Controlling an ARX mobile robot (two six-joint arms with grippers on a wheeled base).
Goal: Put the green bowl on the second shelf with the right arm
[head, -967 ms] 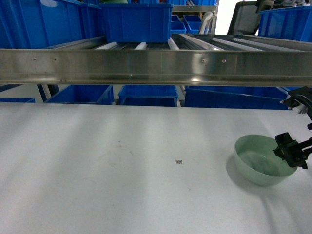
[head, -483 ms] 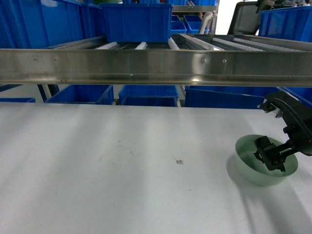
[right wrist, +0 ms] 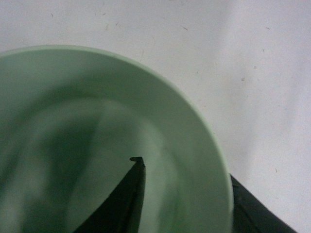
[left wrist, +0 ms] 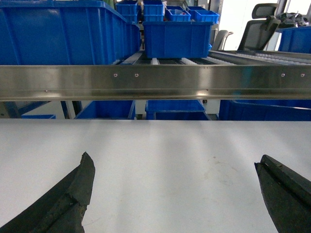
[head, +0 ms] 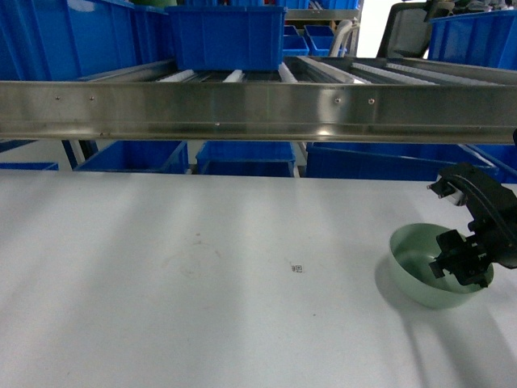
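**Right tool straddling the bowl's rim on the tabletop**

The green bowl (head: 422, 271) sits upright on the white tabletop (head: 202, 307), near the right edge of the scene and well below the steel second shelf (head: 258, 109). The right arm (head: 483, 206) reaches down over the bowl's right side. Its right tool (right wrist: 187, 194) has one finger (right wrist: 124, 199) inside the bowl and the other outside against the wall, the rim between them; whether they actually pinch the rim cannot be told. The bowl's inside is plain and holds nothing but that finger.

The left tool (left wrist: 180, 194) hangs over bare tabletop with its fingers spread wide, nothing between them. A blue crate (head: 229, 36) stands on the shelf's roller rails at the far left-centre, and more blue crates sit behind and below.
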